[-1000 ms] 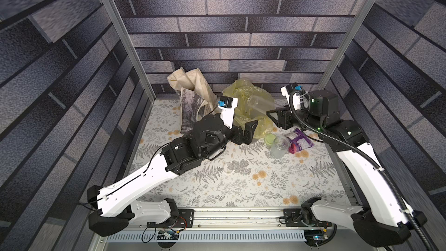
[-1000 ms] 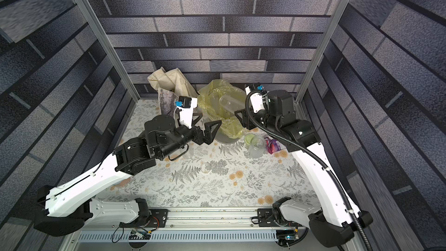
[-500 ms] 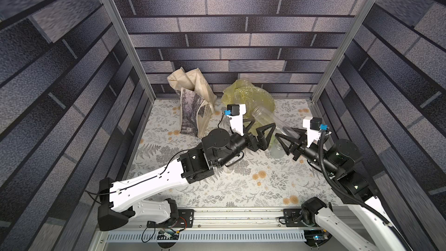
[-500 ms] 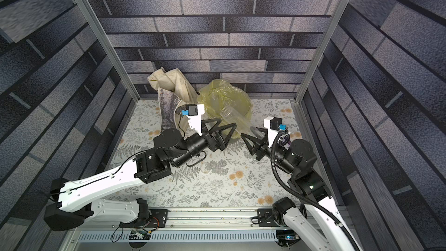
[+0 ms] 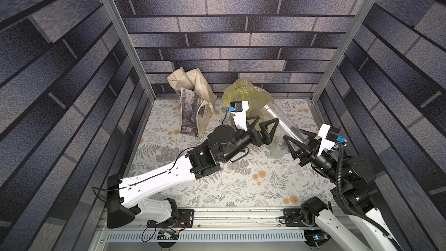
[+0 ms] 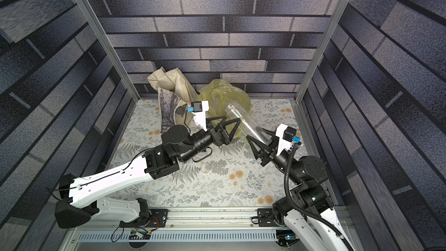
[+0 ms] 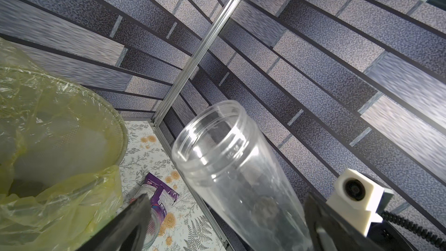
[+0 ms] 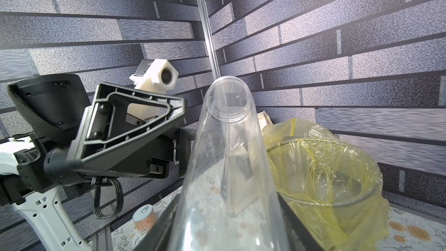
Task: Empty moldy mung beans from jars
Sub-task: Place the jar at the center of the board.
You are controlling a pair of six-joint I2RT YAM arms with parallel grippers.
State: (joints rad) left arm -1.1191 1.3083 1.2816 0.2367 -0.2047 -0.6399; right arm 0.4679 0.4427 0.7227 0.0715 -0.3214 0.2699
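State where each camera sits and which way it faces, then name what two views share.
Both top views: mounted high over the arms' bases, looking down toward the back wall; left arm and right arm show, left gripper open, right gripper shut on the clear jar.
Left wrist: on the left arm, facing past its own fingers at the jar's mouth and the yellow-lined bucket.
Right wrist: on the right arm, facing along the gripped jar toward the left gripper and bucket.
Shared: both wrist views show the jar and bucket.

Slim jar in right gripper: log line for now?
right gripper: shut on slim jar | slim jar: lidless, tilted | left gripper: open, empty
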